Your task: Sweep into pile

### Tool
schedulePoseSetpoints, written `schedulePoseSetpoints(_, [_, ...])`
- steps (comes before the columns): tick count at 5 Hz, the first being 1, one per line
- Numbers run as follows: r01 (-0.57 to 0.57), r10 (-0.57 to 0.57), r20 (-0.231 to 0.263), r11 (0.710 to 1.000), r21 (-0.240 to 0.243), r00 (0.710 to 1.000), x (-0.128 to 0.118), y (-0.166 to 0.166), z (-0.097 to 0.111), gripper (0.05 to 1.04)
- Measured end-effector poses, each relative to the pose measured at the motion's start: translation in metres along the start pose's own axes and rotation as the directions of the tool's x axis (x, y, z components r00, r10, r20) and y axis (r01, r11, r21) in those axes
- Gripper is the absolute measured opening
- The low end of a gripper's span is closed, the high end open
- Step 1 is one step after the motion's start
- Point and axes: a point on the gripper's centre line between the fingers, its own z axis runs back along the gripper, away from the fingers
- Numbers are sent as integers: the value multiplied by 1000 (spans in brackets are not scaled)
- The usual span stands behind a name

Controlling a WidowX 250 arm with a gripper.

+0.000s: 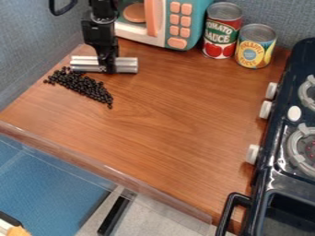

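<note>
Your small, round black beans [83, 86] lie loosely heaped on the wood-grain counter [178, 110], upper left, just below the smooth silver bar [126, 65] your black gripper [108, 68] grasps. Near the teal toy microwave [195, 23] stand 2 closed cylindrical cans, red [222, 31] and yellow-blue [254, 46].

Black arm [100, 33] at upper left, in from the top edge, tool [108, 68] pointing down, closed in a grip

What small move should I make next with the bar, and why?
I'd probably bring the silver bar around to the near end of the black beans, then nudge that end back toward the rest: they lie in a long slanting band, not a compact pile.
</note>
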Motion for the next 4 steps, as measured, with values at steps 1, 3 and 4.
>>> schedulePoseSetpoints(1, [6, -6, -3, 1000, -13, 1000, -2, 6, 0, 384])
schedulePoseSetpoints(3, [26, -26, -4, 999, -26, 1000, -9, 14, 5, 384])
schedulePoseSetpoints(4, [42, -42, 7, 998, -43, 999, -8, 5, 13, 384])
